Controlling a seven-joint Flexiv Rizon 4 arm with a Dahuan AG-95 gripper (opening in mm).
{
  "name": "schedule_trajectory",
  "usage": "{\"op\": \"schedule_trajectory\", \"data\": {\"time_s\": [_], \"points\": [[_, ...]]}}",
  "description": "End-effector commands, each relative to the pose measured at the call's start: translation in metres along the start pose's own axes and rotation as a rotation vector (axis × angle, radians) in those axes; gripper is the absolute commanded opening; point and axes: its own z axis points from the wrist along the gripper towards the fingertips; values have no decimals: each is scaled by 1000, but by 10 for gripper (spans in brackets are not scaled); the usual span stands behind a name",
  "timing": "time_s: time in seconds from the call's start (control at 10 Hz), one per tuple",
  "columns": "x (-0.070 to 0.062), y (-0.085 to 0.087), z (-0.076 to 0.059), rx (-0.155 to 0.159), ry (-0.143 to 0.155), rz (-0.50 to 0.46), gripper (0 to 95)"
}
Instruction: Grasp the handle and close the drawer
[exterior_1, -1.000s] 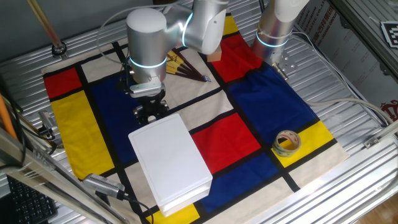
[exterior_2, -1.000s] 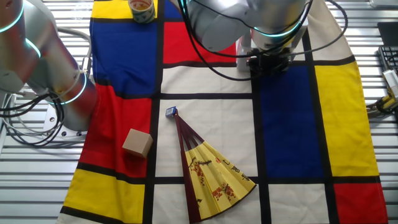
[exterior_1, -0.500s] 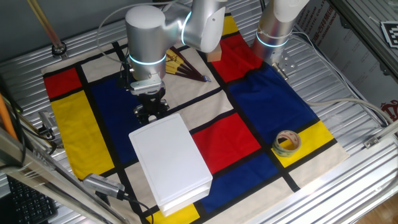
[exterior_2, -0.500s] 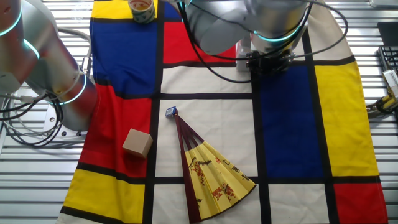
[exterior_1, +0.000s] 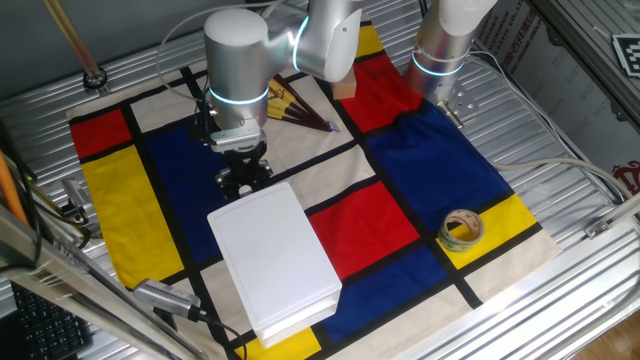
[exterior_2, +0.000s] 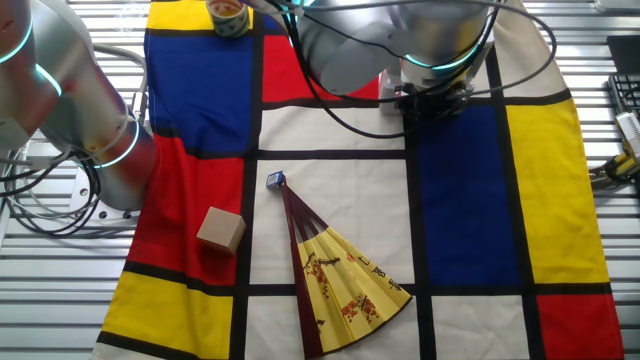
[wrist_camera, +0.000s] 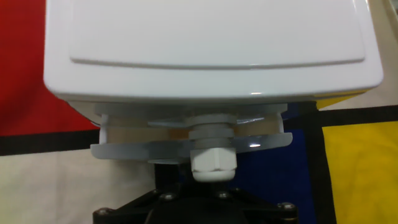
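Cloth (exterior_1: 420, 170) first: you've got a colour-block sheet over the metal table (exterior_1: 560, 120), and the flat white box (exterior_1: 275, 260) lies on it near the front-left, long axis running diagonally from the near cloth edge up toward the arm. Its short front end faces the gripper (exterior_1: 243, 180), which sits low, right at that end.

Hand view shows you the drawer (wrist_camera: 186, 149) front rim standing slightly proud of the box, a narrow gap left behind it. Handle (wrist_camera: 213, 163) juts from that rim straight at the camera, just above the black gripper body; fingertips aren't visible, so you can't tell whether they're spread or pinching it.

Room: open cloth on both sides of the box and behind the gripper.

Around it: the second robot base (exterior_2: 70, 120) at the cloth edge, the folding fan (exterior_2: 340, 285) behind the arm, the wooden cube (exterior_2: 221, 229) beside it, and the tape roll (exterior_1: 461, 230) well apart to the right.
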Motion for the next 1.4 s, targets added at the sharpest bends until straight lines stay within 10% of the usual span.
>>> {"op": "schedule_trajectory", "data": {"time_s": [0.1,1.4], "points": [[0,0,0,-10,3,1,0],[1,1,1,-46,-15,28,0]]}}
